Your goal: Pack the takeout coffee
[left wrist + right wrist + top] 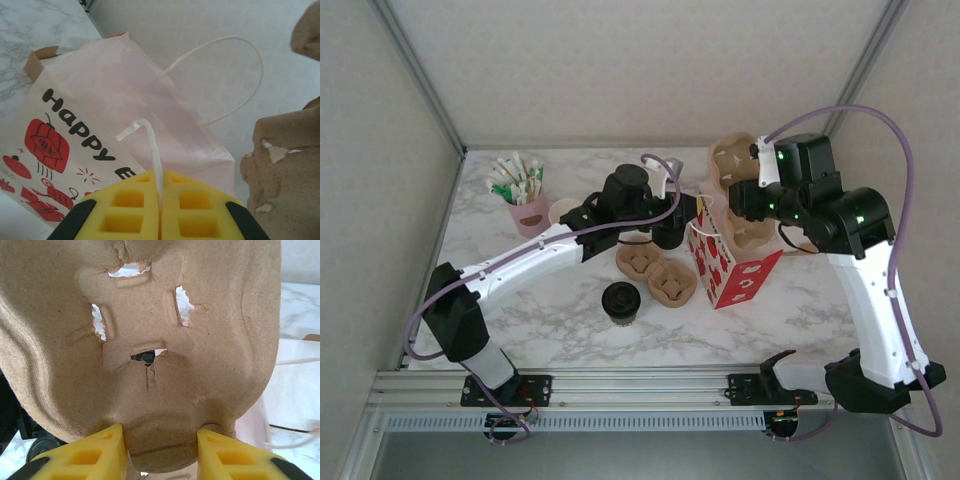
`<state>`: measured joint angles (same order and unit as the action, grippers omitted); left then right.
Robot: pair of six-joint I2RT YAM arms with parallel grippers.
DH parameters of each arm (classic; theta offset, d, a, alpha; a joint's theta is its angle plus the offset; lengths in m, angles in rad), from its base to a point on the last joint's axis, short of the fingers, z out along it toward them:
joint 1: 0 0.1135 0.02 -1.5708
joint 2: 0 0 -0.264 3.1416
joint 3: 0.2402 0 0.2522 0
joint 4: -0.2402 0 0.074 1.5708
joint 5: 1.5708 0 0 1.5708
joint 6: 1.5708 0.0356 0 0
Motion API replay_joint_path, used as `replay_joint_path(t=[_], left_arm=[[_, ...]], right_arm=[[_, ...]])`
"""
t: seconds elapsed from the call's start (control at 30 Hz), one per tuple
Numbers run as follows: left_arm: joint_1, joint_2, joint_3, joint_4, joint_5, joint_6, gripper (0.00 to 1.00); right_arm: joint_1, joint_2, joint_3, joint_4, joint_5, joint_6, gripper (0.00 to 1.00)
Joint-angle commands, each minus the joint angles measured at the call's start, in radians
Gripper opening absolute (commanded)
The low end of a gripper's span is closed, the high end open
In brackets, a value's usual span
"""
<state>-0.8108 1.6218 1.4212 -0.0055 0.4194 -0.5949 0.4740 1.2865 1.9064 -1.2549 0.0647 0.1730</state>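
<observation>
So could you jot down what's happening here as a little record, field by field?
left pincer: shut on one handle of the paper bag
right pincer: shut on the edge of a cardboard cup tray
takeout coffee: lidded, upright on the table, outside the bag, untouched
second tray: flat on the table beside the bag
pink pot: holds sticks and sachets, far left
</observation>
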Motion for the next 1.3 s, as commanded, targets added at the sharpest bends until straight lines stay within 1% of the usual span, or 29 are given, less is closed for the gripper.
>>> replay_joint_path(t=[0.0, 0.17, 0.27, 0.5, 0.63, 0.83, 1.07, 1.27], left_arm=[[-0.001, -0.06, -0.03, -0.011, -0.05, 0.018, 0.0], [0.004, -0.078, -0.064, -0.001, -0.058, 0.017, 0.0], [0.006, -0.08, -0.067, -0.001, -0.059, 0.018, 0.0], [0.009, -0.085, -0.071, -0.002, -0.062, 0.024, 0.0], [0.01, -0.085, -0.072, -0.004, -0.064, 0.024, 0.0], [0.014, -0.086, -0.072, -0.003, -0.068, 0.023, 0.0], [0.013, -0.082, -0.074, 0.001, -0.07, 0.017, 0.0], [0.013, -0.08, -0.073, -0.002, -0.073, 0.017, 0.0]], right_arm=[[-0.035, 0.026, 0.033, -0.013, -0.113, 0.013, 0.35], [-0.105, 0.055, 0.01, 0.01, -0.264, 0.011, 0.34], [-0.144, 0.07, -0.003, 0.015, -0.333, 0.004, 0.34], [-0.211, 0.113, -0.032, 0.014, -0.418, -0.016, 0.34], [-0.227, 0.13, -0.06, 0.012, -0.421, -0.029, 0.33], [-0.252, 0.137, -0.096, 0.001, -0.391, -0.05, 0.33], [-0.29, 0.14, -0.099, -0.006, -0.373, -0.056, 0.33], [-0.3, 0.142, -0.117, -0.004, -0.351, -0.056, 0.33]])
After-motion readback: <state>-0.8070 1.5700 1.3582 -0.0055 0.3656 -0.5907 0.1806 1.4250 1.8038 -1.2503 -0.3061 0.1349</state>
